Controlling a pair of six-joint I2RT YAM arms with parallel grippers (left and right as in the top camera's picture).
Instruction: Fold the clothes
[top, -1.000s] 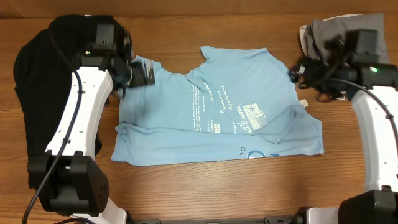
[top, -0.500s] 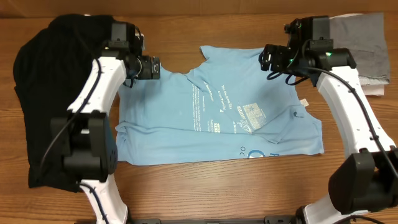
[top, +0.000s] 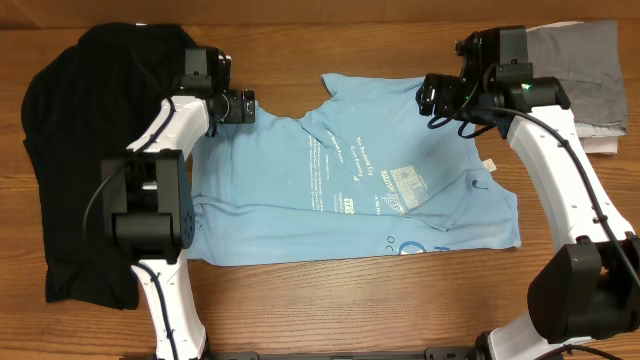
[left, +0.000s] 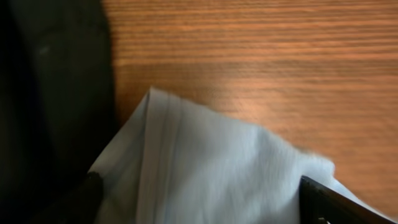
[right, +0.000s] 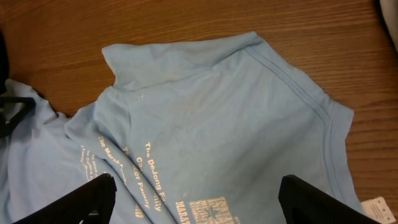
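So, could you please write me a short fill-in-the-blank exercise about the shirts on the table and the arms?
1. The T-shirt spread on the table is light ____ in colour.
2. Its printed lettering is ____ in colour.
3. The black shirt lies piled beside the robot's ____ arm.
4. The left gripper is at the T-shirt's edge with its jaws ____.

Missing words: blue; white; left; open.

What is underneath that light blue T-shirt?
The wooden table shows around the light blue T-shirt, so the shirt lies on that. Anything else beneath the cloth is covered.
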